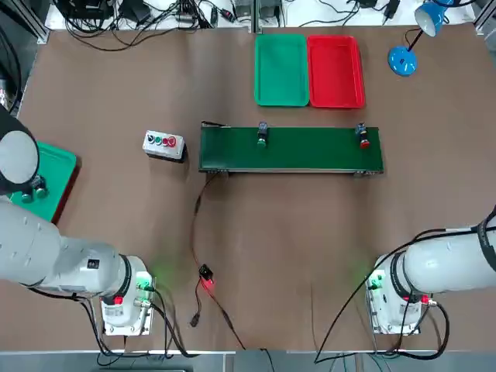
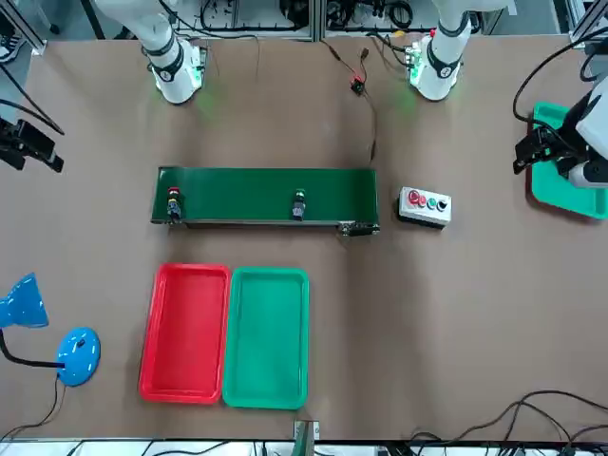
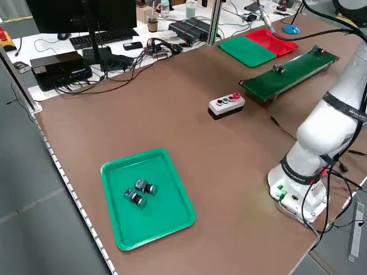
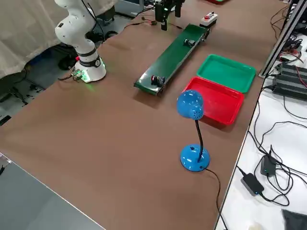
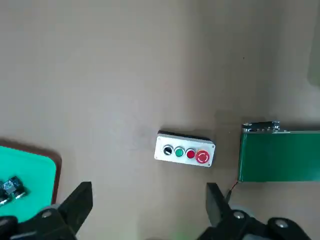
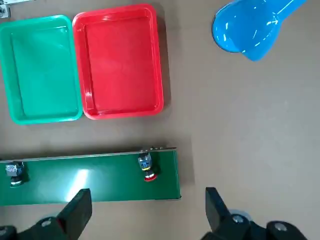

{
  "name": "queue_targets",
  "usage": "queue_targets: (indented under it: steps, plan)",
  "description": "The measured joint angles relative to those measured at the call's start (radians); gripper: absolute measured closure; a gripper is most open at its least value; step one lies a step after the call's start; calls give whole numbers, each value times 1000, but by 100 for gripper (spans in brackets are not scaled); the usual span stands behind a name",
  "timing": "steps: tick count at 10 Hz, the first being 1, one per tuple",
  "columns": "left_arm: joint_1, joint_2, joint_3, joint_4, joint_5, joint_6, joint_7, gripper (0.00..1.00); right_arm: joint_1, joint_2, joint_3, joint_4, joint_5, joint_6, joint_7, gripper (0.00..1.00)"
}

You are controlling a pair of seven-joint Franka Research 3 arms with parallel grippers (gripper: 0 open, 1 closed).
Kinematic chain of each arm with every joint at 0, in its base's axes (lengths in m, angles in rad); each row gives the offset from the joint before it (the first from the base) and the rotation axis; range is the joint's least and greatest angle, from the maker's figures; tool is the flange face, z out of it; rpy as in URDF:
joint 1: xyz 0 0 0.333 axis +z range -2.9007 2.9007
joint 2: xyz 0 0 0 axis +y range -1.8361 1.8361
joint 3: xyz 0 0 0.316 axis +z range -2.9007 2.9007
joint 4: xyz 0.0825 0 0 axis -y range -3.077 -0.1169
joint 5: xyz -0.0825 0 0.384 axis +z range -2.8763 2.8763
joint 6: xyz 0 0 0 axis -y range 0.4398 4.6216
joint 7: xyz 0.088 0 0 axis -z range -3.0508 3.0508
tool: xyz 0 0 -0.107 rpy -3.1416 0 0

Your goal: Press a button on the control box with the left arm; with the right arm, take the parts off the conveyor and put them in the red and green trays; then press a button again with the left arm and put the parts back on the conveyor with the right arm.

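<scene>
Matte brown counter [image 1: 294, 232] | flat green conveyor [image 1: 310, 149] carries your two small parts, green-capped [image 1: 262, 135] and red-capped [image 1: 364, 137] | glossy rectangular trays, green [image 1: 280, 70], red [image 1: 335, 71] | grey four-button control box [image 1: 163, 144] | left gripper [image 5: 150, 210] and right gripper [image 6: 145, 212]: fingers spread, raised.

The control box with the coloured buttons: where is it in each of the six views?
Top view: control box, left of the conveyor's end.
Front view, right of the conveyor's end.
Left side view, mid-table, before the conveyor's near end.
Right side view, top edge, beyond the conveyor's far end.
Left wrist view, centre.
Right wrist view: not in it.
Shared landmark: the conveyor end beside the box.
</scene>
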Motion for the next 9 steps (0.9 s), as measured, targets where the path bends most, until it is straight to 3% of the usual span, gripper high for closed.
queue_targets:
  steps: [9]
  plan:
    - [-7, 0, -7, 0, 0, 0, 0, 0, 0, 0, 0, -4, -18, 0, 0, 0]
